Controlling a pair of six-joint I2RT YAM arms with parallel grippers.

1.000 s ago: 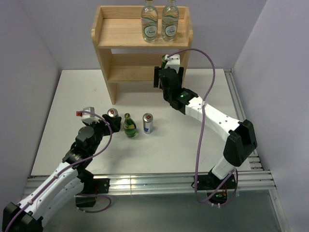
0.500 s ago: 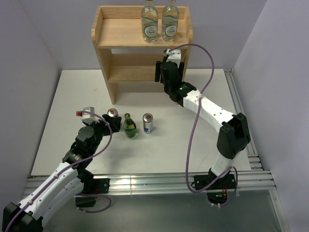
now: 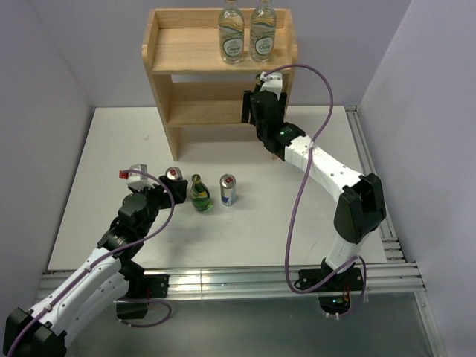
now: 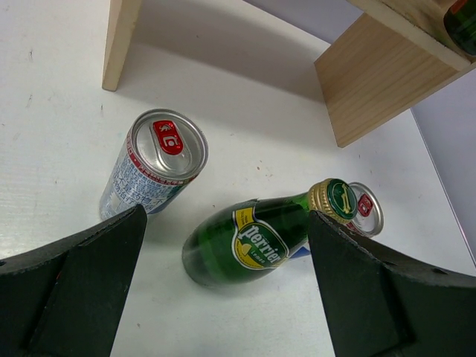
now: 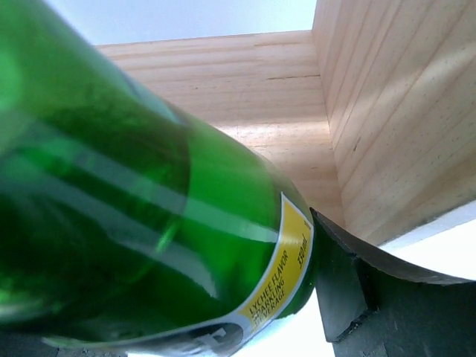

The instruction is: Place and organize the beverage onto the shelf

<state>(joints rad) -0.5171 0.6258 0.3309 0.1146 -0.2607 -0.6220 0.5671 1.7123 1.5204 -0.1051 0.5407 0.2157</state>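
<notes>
The right gripper (image 3: 262, 89) was clamped on a green glass bottle (image 5: 149, 223) at the middle tier of the shelf (image 3: 186, 44), upper centre of the overhead frame, beside the right side panel; two water bottles (image 3: 230, 33) stood on the top board; the left gripper (image 4: 223, 305), lower left, gaped wide before a Perrier bottle (image 4: 253, 242) and two cans (image 4: 152, 171) upright on the counter (image 3: 260, 216)

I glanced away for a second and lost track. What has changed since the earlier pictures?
The right gripper, shut on a green bottle, moved away from the arm bases, carrying it further into the shelf, under its top board. Nothing was grasped or released. The left gripper, two cans, second green bottle and water bottles stayed put.
</notes>
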